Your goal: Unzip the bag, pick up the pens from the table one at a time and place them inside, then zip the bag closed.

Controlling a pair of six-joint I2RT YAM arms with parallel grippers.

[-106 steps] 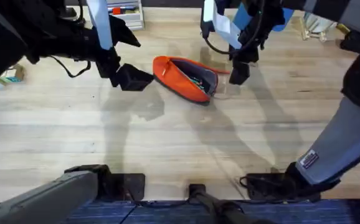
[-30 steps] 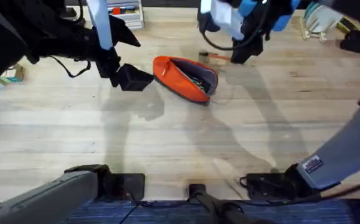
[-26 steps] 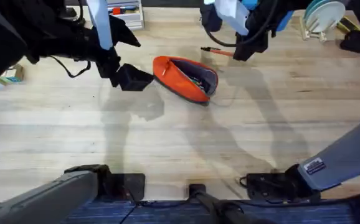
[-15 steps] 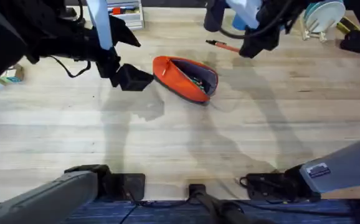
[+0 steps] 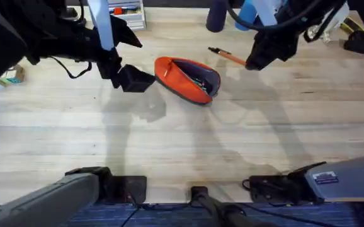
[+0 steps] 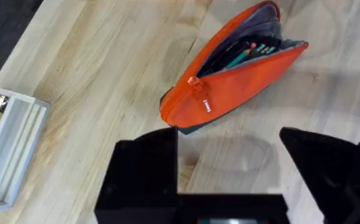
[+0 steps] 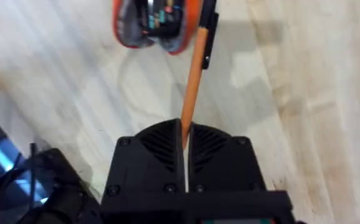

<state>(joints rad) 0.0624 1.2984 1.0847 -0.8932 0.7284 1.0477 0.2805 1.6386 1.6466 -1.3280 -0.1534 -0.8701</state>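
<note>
**Right end effector gripping a pen above the worktop, open pouch lying nearby**

In the overhead view, an orange pouch (image 5: 189,78) is lying just above the centre of the frame on a light wooden worktop (image 5: 182,139). Its zipper is standing open, and pens and pencils are showing inside it. In the left wrist view the same pouch (image 6: 233,65) is lying on its side, its mouth gaping toward the upper right of the frame, with an orange zipper pull (image 6: 194,82) hanging at its closed end.

The right end effector (image 5: 252,62) is sitting in the upper right of the overhead frame, to the right of the pouch and apart from it. Its fingers are pressing together on one end of an orange pen (image 5: 226,56), which is sticking out toward the upper left with its black tip leading. In the right wrist view the pen (image 7: 194,74) is running up from between the closed fingers toward the pouch's open mouth (image 7: 156,22) at the top of the frame.

The left end effector (image 5: 133,78) is resting in the upper left of the overhead frame, just left of the pouch's closed end. In the left wrist view its two black fingers (image 6: 144,168) are standing wide apart, gripping nothing.

A grey tray (image 6: 9,146) is sitting at the left edge of the left wrist view.
</note>
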